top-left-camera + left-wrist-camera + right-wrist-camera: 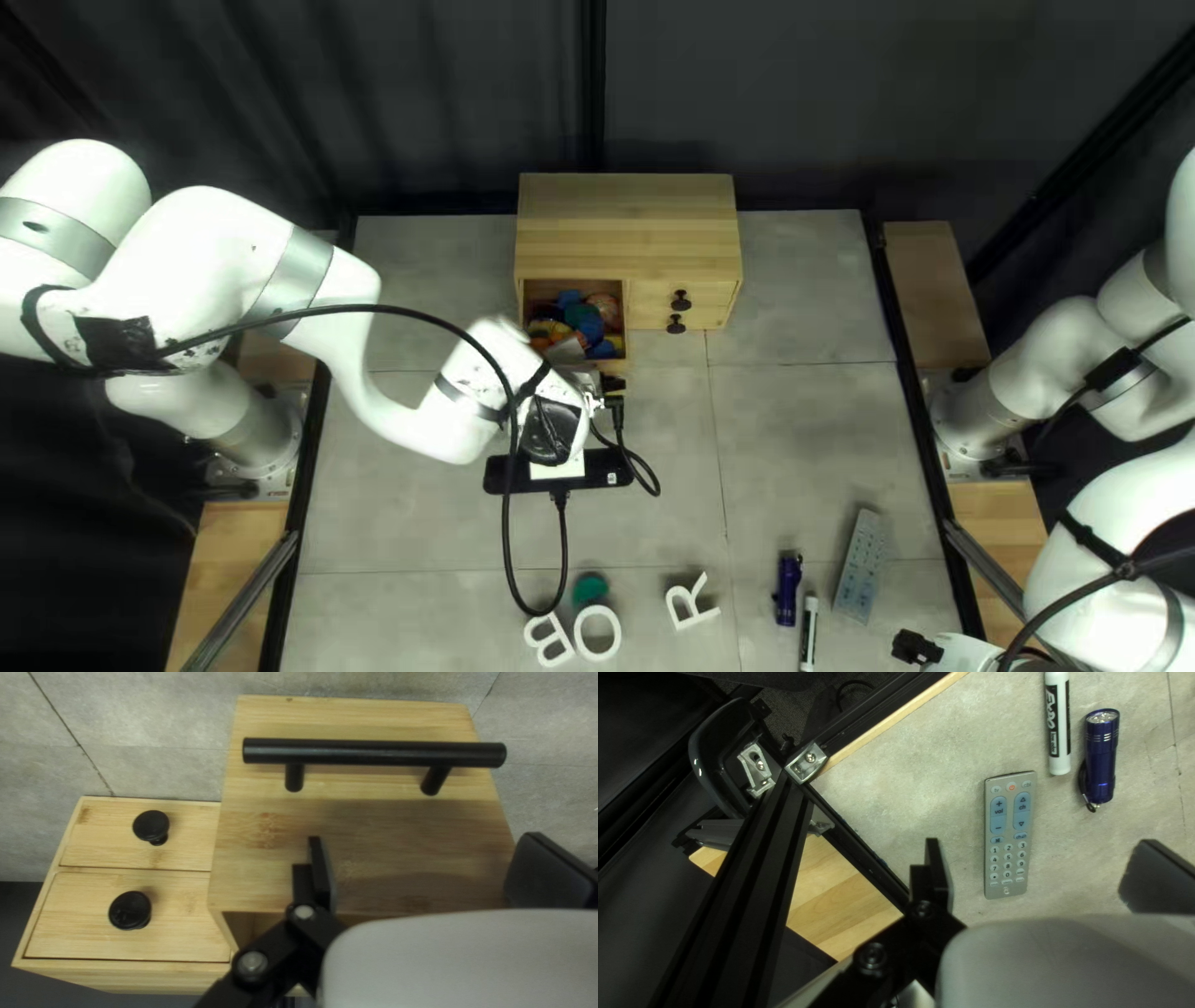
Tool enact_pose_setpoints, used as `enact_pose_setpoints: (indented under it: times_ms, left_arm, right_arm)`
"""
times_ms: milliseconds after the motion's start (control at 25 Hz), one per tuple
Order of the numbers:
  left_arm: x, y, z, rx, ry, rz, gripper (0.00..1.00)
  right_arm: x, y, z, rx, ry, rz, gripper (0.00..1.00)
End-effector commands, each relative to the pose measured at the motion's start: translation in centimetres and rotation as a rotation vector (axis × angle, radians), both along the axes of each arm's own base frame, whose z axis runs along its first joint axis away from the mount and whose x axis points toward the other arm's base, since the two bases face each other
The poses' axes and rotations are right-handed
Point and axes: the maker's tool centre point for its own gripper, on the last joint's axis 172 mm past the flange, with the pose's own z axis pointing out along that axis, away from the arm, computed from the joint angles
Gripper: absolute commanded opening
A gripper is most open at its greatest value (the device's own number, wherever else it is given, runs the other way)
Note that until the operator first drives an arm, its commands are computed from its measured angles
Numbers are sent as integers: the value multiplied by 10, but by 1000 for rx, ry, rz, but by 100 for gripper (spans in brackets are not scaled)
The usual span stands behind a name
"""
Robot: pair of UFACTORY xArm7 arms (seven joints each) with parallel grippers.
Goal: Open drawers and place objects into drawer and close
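Near: right claw [918, 647] spread; one marker [1058, 728], three white letters [599, 634], one flashlight [1100, 759], one remote [1009, 837]. Beyond: left claw [608, 386], spread, by one open drawer [374, 834] holding colourful things [575, 321]; farther right, two closed drawers [177, 852].

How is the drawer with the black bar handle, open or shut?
Open: this drawer stands out past the two knobbed drawers, and a hollow shows behind its front.
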Motion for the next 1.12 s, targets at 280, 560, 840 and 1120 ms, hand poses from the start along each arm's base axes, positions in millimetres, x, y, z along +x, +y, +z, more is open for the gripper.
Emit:
enact_pose_setpoints:
  times_ms: [280, 560, 840, 1120]
  left_arm:
    - [-2, -9, 26, 8, -5, 1, 100]
    - [2, -5, 36, 13, -9, 0, 100]
    - [7, -23, 31, -1, -21, -14, 100]
    - [25, -49, 19, -8, -27, -39, 100]
  right_arm:
    - [0, 0, 0, 0, 0, 0, 100]
    - [0, 0, 0, 0, 0, 0, 100]
    - [0, 0, 0, 0, 0, 0, 100]
    - [0, 0, 0, 0, 0, 0, 100]
